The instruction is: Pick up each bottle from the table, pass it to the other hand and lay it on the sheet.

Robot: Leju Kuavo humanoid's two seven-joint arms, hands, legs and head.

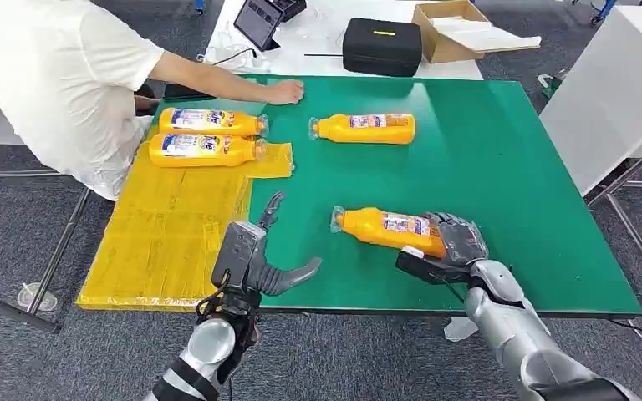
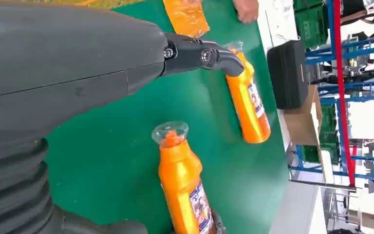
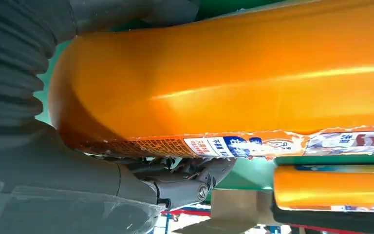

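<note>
Looking at the whole setup first: big green table [image 1: 485, 167] with a yellow sheet [image 1: 167, 225] over its left side, and two orange bottles [image 1: 209, 136] already lying on that sheet, side by side. A person [image 1: 67, 75] leans in at the far corner with a hand on the table. Another bottle [image 1: 366, 128] lies on the bare green further back.

The one that matters now is the near bottle [image 1: 389, 230], on its side by the front edge, cap pointing left. The right hand [image 1: 447, 246] is wrapped around its fat base end, fingers over the top and thumb under; the right wrist view shows it snug against the palm. The left hand [image 1: 263, 251] hangs just beside the sheet with fingers spread, holding nothing.

My guess is it's a full plastic bottle, so fairly hefty, stiff but glossy and slick, and the label wrap looks a bit torn. Holding the base leaves the neck and shoulder free, which seems like the sensible spot for the left hand to take it.
</note>
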